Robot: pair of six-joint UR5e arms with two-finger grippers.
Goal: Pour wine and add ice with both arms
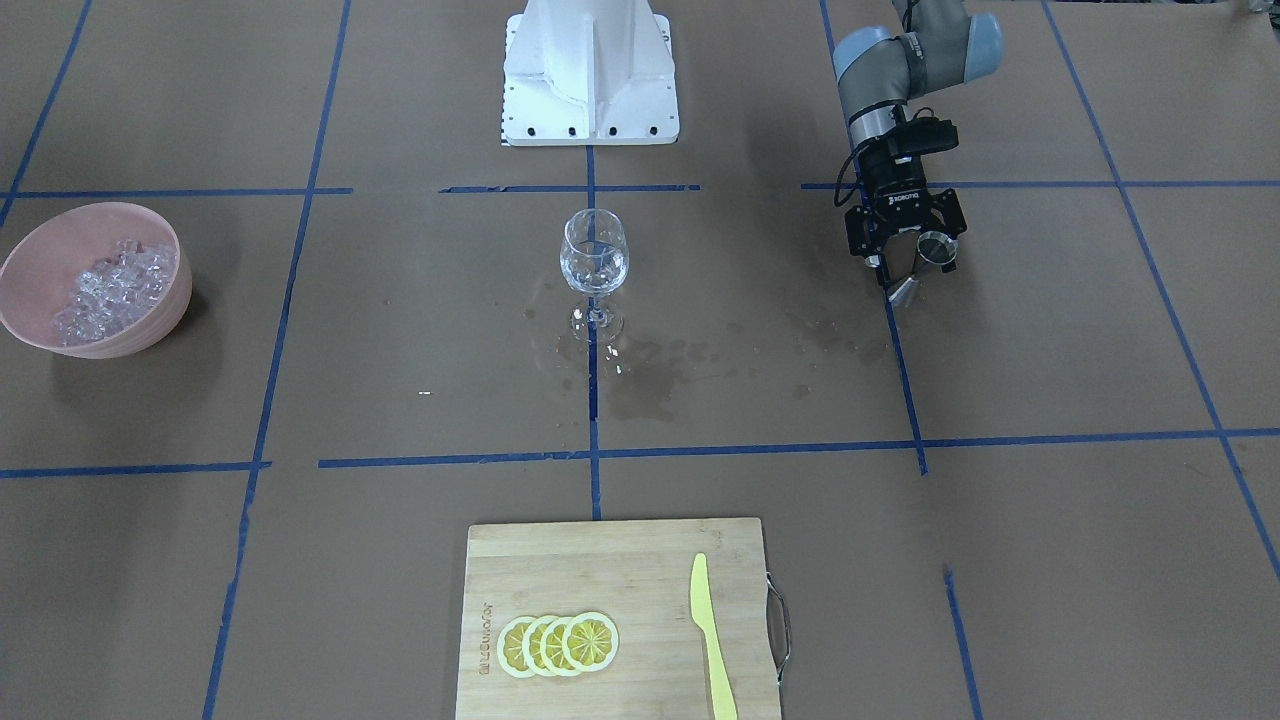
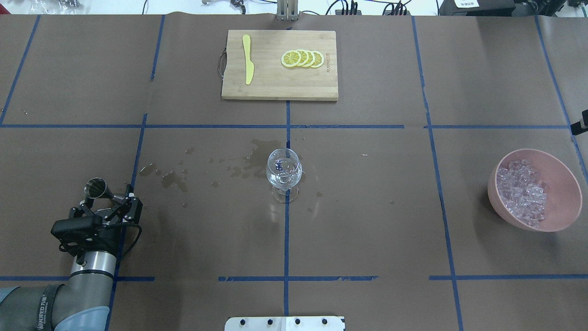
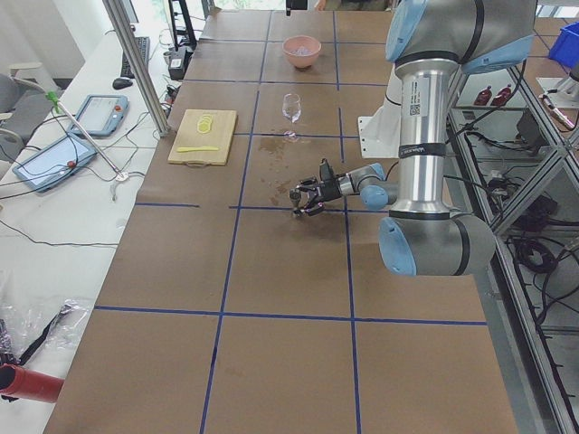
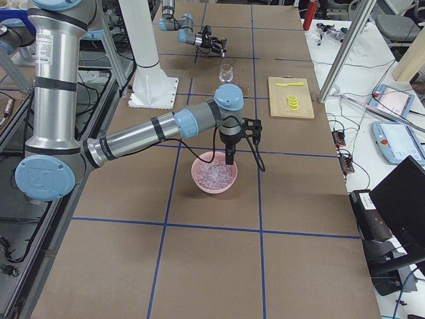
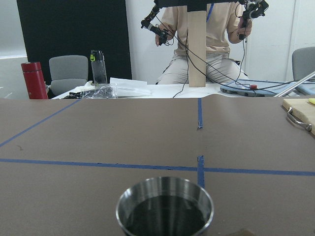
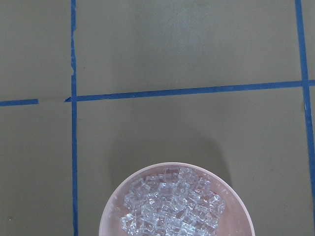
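My left gripper [image 2: 114,200] is closing on a steel jigger [image 2: 96,187], low over the table at my left; it also shows in the front view [image 1: 915,262]. The left wrist view shows the jigger's cup [image 5: 165,206] with a dark inside; I cannot tell whether wine is in it. The wine glass [image 2: 284,171] stands upright at the table's middle, with glints inside. Ice cubes [image 2: 521,193] lie heaped in a pink bowl [image 2: 562,214] at my right. My right gripper [image 4: 229,158] shows in the right side view, pointing down over the bowl; I cannot tell if it is open. The right wrist view looks down on the ice [image 6: 172,206].
A wooden cutting board [image 2: 275,87] at the far side carries lemon slices [image 2: 303,59] and a yellow knife [image 2: 248,64]. Wet spots [image 2: 174,179] lie between the jigger and the glass. The white pedestal [image 1: 590,75] stands behind the glass. A person [image 5: 206,44] sits beyond the table.
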